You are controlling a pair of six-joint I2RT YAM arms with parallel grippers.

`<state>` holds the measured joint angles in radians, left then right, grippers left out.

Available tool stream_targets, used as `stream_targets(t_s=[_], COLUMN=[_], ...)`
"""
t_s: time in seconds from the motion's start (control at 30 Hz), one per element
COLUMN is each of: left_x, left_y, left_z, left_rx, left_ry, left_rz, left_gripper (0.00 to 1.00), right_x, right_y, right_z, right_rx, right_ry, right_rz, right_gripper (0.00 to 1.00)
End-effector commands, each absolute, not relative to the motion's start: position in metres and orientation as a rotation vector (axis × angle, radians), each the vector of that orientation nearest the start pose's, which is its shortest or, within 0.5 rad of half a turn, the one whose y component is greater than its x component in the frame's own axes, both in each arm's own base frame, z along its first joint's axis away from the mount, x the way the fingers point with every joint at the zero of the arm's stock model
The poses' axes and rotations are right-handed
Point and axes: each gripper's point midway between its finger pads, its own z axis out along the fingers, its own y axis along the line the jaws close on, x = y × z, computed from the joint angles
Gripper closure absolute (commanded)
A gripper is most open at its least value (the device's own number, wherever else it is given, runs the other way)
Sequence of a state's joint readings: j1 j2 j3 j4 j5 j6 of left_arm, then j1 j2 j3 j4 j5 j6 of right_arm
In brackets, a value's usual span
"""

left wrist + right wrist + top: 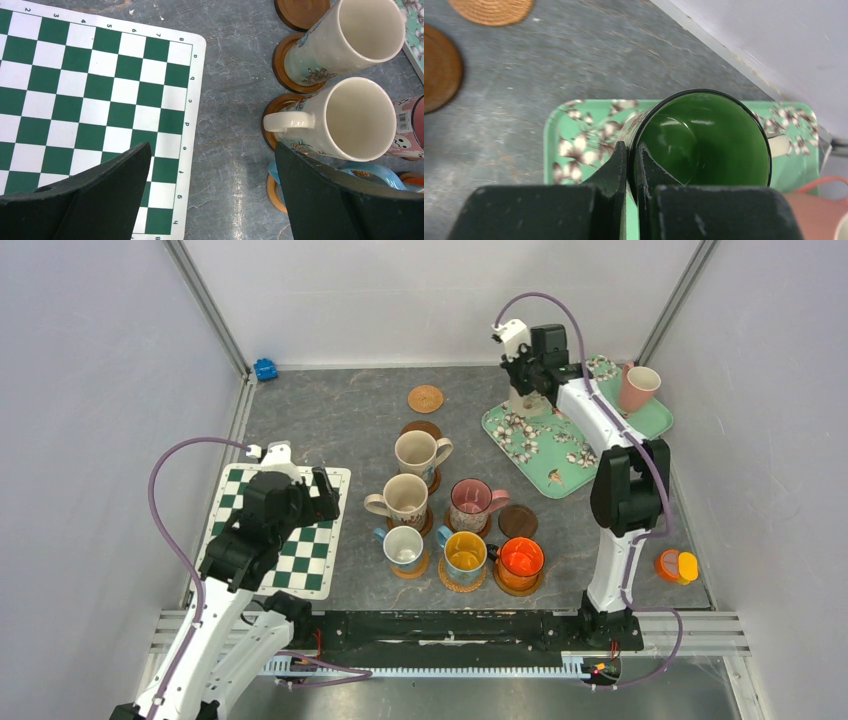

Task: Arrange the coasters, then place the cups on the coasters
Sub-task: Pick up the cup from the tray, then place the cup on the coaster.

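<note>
Only the right wrist view shows the grip. The right gripper [630, 150] has its jaws pinched on the rim of the green-inside cup [704, 135], which is held above the floral tray [555, 150] near the back wall. The top view shows six cups [405, 498] on coasters [278, 62] at centre, with a bare coaster [518, 521] at their 3 o'clock. At 9 o'clock the left gripper [211, 147], jaws wide apart and holding nothing, hangs over the checkered mat [100, 90], at its right edge.

Checkered mat [310, 562] at left, floral tray [540, 465] opposite.

The cup [704, 135] is green inside, tray [569, 131] mint-floral.
</note>
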<state>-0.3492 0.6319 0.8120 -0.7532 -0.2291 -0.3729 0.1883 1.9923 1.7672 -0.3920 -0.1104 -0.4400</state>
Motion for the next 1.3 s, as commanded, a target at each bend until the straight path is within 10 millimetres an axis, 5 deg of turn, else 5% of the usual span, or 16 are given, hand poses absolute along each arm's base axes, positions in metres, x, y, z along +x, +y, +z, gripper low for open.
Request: stream_targets(t_s=[0.0, 0.33, 0.67, 0.9, 1.27], left_x=[0.225, 0.223, 0.221, 0.220, 0.219], left_y=[-0.051, -0.044, -0.038, -0.037, -0.036], left_z=[0.214, 0.218, 0.222, 0.223, 0.225], left_rx=[-0.127, -0.161, -0.194, -0.201, -0.206], left_ry=[2.079, 2.055, 2.032, 2.025, 2.013], left_rz=[-0.158, -0.134, -0.113, -0.115, -0.120], left_gripper=[0.00, 0.00, 0.00, 0.00, 0.00], right_x=[0.558, 0.546, 0.532, 0.524, 0.508], right_y=[0.155, 0.268, 0.349, 0.380, 0.386], right_z=[0.297, 0.299, 0.290, 0.288, 0.273], right_rx=[-0.780, -0.958, -1.031, -1.018, -1.011], right_ry=[1.728, 1.587, 1.468, 1.440, 1.478], right_rz=[-0.041, 0.073, 0.141, 0.212, 0.307], right_gripper=[1.00, 1.00, 1.00, 1.00, 1.00])
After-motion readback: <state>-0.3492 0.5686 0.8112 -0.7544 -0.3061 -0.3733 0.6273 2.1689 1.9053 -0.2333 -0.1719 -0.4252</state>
